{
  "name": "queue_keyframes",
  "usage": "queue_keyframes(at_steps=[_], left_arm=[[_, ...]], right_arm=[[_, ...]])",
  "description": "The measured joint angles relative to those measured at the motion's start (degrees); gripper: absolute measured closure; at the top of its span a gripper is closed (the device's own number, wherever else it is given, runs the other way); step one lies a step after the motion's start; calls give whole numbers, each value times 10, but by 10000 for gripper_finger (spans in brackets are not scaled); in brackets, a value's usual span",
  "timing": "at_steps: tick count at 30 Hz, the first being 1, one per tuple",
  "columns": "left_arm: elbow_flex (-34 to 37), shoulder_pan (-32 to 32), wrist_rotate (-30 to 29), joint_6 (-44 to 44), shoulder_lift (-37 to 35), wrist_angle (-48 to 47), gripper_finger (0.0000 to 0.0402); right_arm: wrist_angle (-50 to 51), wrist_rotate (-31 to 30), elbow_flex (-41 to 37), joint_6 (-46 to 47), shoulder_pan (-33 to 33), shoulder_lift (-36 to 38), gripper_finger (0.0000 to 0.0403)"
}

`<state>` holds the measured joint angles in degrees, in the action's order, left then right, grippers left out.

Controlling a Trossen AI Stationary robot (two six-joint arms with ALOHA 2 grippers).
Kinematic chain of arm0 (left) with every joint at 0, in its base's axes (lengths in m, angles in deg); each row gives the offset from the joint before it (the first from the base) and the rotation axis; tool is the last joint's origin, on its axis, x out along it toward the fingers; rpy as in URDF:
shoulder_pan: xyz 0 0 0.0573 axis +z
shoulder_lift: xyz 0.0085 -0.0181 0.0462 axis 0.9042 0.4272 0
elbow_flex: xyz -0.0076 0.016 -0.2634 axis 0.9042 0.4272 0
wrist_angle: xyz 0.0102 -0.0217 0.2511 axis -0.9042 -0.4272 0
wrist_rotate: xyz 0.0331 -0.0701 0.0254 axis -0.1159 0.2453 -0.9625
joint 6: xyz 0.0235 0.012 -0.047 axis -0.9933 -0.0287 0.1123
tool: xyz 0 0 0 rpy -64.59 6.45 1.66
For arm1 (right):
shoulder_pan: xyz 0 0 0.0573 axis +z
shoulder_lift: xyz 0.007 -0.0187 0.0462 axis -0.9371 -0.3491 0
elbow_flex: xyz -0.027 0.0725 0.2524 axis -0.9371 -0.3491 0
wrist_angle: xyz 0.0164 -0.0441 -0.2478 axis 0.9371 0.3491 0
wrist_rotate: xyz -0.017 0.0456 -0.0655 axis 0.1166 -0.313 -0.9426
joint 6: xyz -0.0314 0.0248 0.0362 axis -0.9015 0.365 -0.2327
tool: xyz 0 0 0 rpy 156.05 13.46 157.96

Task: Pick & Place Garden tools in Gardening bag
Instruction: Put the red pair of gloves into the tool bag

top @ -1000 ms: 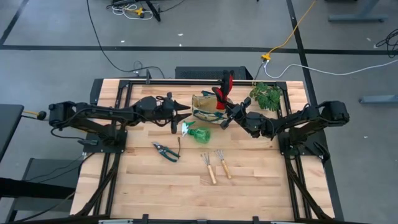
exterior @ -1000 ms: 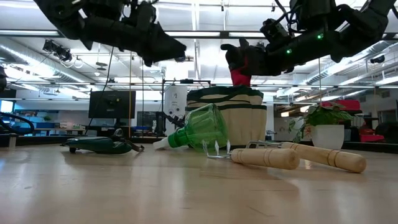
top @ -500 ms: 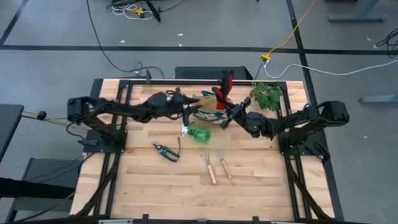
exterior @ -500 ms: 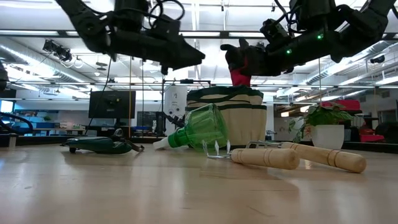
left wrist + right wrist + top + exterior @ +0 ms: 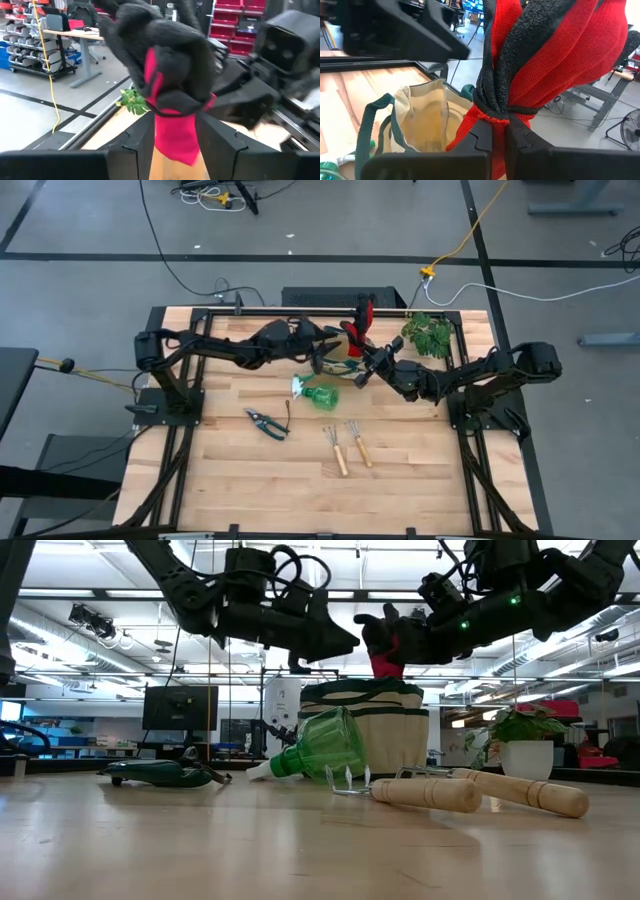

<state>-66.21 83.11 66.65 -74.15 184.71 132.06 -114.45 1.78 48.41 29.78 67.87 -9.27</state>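
While the right gripper (image 5: 499, 131) pinches the gloves (image 5: 540, 65) above the bag (image 5: 335, 358), the left gripper (image 5: 173, 137) gapes beside them.

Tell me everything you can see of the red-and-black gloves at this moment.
The gloves are a bundled pair, red knit fabric with black textured coating, tied together near the cuffs by a black band. The right claw is shut on them at that tied waist and holds them in the air above the open bag, fingers pointing up. The left claw stands open beside the hanging red cuff. Whether it touches the gloves I cannot tell.
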Motion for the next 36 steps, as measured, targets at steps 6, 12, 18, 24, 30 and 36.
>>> queue_keyframes(at_steps=[6,12,18,24,30,36], left_arm=[[-22,23,26,21,9,2,255],[-45,38,73,27,9,1,255],[-50,40,96,16,9,0,255],[-51,40,95,3,16,9,255],[-65,40,98,5,44,13,255],[-108,40,129,18,75,12,255]], right_arm=[[3,0,0,2,0,0,394],[5,0,0,4,0,0,394],[4,0,0,6,0,0,394],[5,0,0,16,0,0,394],[11,0,0,20,0,0,394],[17,0,0,20,0,0,394]])
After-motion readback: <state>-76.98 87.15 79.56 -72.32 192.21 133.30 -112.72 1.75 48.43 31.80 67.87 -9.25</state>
